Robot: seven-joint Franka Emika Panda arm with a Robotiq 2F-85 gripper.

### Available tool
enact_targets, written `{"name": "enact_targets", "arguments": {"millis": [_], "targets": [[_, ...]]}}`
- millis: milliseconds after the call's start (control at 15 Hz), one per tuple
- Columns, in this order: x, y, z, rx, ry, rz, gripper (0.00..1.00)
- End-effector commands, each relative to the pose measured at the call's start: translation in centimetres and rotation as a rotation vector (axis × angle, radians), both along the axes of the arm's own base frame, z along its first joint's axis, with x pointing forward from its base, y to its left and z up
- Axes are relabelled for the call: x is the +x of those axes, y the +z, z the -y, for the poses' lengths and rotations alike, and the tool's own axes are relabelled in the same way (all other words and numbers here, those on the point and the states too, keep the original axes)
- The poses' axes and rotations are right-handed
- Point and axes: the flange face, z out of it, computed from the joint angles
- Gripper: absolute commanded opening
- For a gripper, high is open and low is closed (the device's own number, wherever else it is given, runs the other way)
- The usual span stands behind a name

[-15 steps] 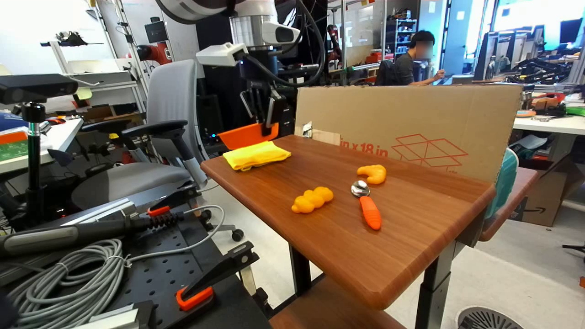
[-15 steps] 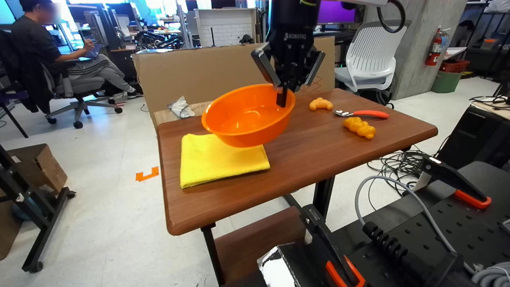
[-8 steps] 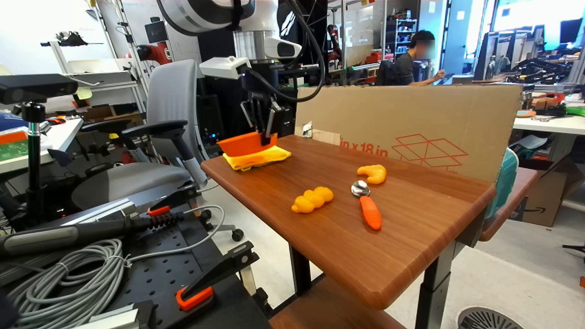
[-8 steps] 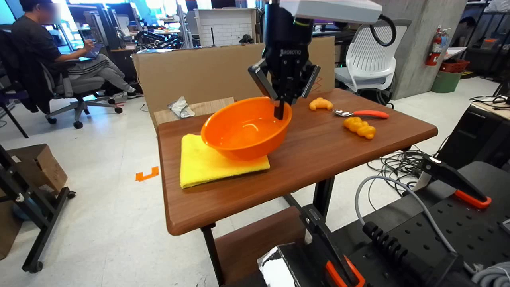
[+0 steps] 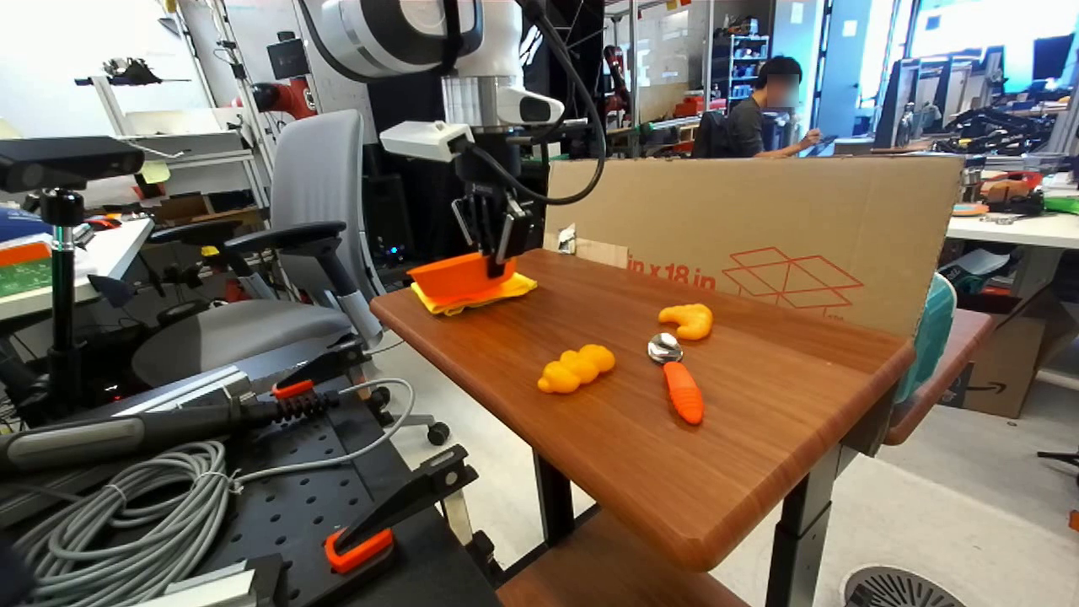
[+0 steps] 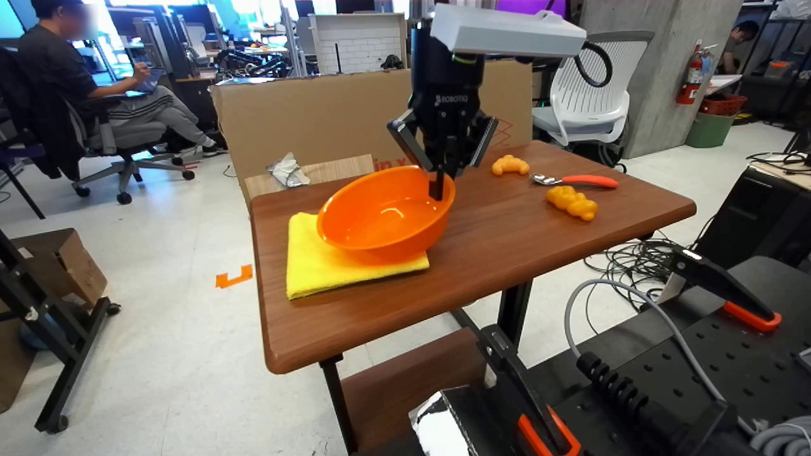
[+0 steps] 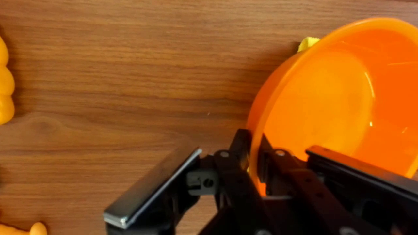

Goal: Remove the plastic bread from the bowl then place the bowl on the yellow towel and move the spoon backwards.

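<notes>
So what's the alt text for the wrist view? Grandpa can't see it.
A gripper pinches the rim of an orange bowl over a wooden table. A bit of yellow towel peeks past the bowl; two plastic breads show partly at left.

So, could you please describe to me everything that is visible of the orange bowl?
The bowl is round, glossy, bright orange, apparently plastic, with a plain rim. Nothing lies in it. It is tilted, gripped side raised, above the yellow towel; whether they touch, I cannot tell. The hand pinches the rim, one finger inside, one outside.
</notes>
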Motion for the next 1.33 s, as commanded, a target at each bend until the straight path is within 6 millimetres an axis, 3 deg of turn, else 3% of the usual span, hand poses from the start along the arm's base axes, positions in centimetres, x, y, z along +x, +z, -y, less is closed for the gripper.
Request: {"name": "enact_targets", "arguments": {"millis": [0,333,400,467,1067,1267], "targets": [[0.94,-0.22,-0.66,-0.023,0.0,-0.01,0.02],[1.35,-0.55,-0.97,-0.039,0.0,-0.015,0.02],[1.36,-0.57,-0.99,-0.04,-0.001,-0.017,0.34],[1.41,-0.58,-1.0,-0.04,-0.003,-0.019,0.35],[1.55,-0.33,-0.97,-0.039,-0.008,-0.034,0.99],[1.47,-0.04,-0.79,-0.038,-0.008,-0.04,1.0]]}}
